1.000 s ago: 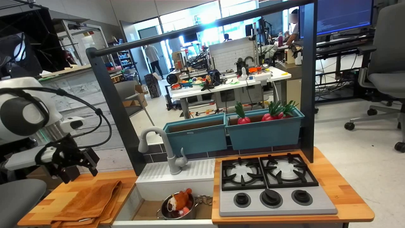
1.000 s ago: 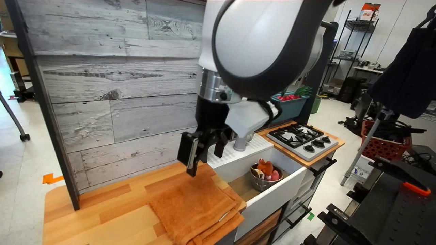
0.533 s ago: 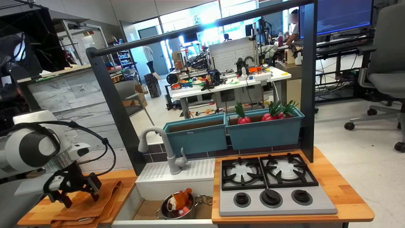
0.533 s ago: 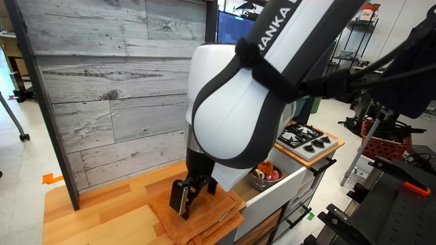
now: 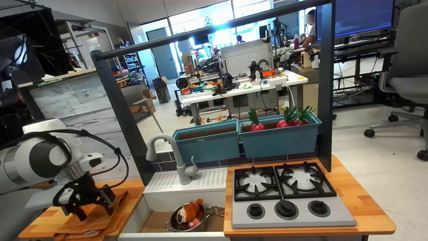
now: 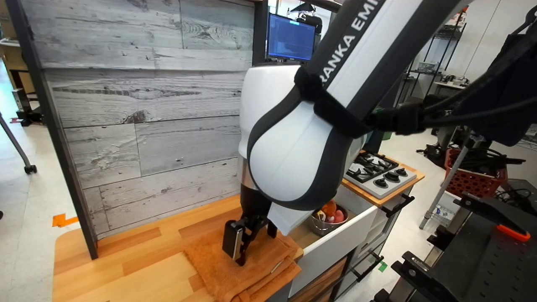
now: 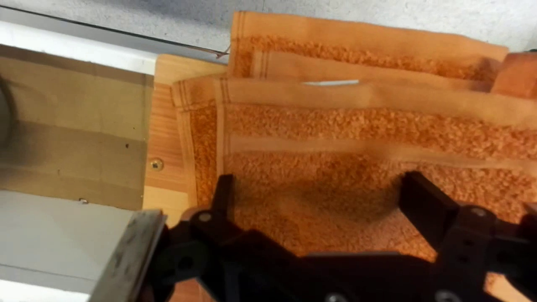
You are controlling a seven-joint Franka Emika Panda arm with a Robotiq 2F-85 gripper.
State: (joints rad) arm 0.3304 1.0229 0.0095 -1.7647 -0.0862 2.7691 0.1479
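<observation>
- Hand [image 7: 317, 179] spread wide, I have it pointing down over the folded orange towel [image 6: 254, 274]; I cannot tell whether it touches the towel.
- That towel lies on the wooden desk [image 6: 126, 256], just beside the sink [image 5: 214, 198], a white tag [image 7: 331, 82] showing and one part reaching past the desk's edge.
- Inside the sink I see a metal pot [image 6: 323, 227] with an orange toy [image 5: 191, 211] in it.
- Beyond the sink I make out the stove [image 5: 267, 223].

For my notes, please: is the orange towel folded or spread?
Folded. In the wrist view, the orange towel shows several stacked edges.
</observation>
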